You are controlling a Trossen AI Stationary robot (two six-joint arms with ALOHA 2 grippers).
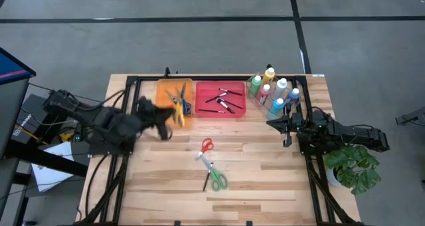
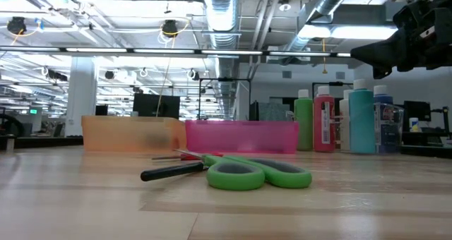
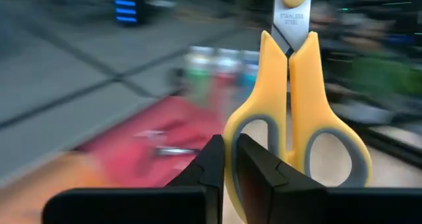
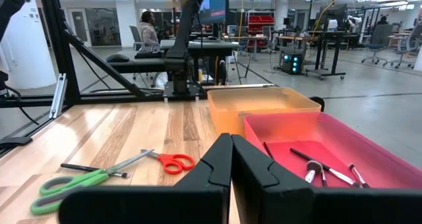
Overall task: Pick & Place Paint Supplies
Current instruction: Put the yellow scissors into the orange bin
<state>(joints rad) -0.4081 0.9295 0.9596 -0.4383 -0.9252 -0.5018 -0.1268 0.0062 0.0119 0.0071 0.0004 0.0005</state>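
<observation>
My left gripper [image 1: 165, 121] [image 3: 231, 148] hovers by the near edge of the orange bin [image 1: 174, 96] and is shut on yellow-handled scissors [image 1: 178, 111] [image 3: 290, 85]. More scissors lie in that orange bin. Thin brushes [image 1: 222, 100] lie in the pink bin [image 1: 220, 110]. Paint bottles [image 1: 273, 90] [image 2: 339, 120] stand upright at the far right. Red scissors [image 1: 206, 146] [image 4: 168, 162], green scissors [image 1: 216, 177] [image 2: 258, 175] and a dark brush [image 2: 173, 171] lie flat on the table. My right gripper [image 1: 273, 123] [image 4: 231, 145] is shut and holds nothing, just near of the bottles. My left gripper pinches the rim of one handle loop [image 3: 231, 128] of the yellow scissors, one finger outside the loop and one in its opening. The scissors are lifted clear. Their shut blades [image 3: 289, 16] point straight away from the fingers.
Both bins sit side by side along the far edge, orange left of pink [image 2: 244, 136]. The bottles stand in a clear holder beside the pink bin. A potted plant [image 1: 352, 166] sits off the table's right edge. Bare wood lies on the near half around the loose scissors.
</observation>
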